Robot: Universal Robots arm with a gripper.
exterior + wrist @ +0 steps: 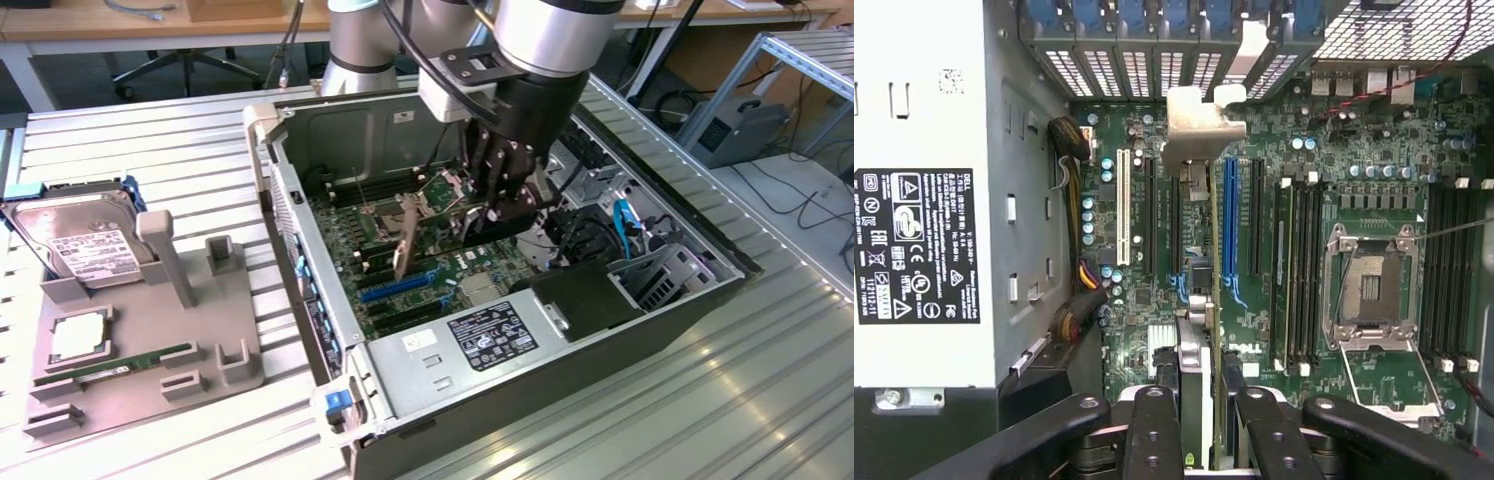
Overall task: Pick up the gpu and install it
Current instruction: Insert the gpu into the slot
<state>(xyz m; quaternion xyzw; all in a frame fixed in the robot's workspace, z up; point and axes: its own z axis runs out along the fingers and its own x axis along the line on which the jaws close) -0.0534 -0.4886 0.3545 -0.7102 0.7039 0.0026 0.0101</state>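
Currently your gripper (pixel 1199 415) clamps the gpu (pixel 1199 260) edge-on, its long axis running along the motherboard (pixel 1354 180) slots directly beneath.

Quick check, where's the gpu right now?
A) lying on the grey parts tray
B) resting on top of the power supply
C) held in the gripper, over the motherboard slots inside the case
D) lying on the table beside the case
C: the gripper is shut on the gpu, held edge-on above the motherboard expansion slots inside the case.

One gpu (pixel 424 212), one hard drive (pixel 83 240), one RAM stick (pixel 114 368), one computer case (pixel 534 400).
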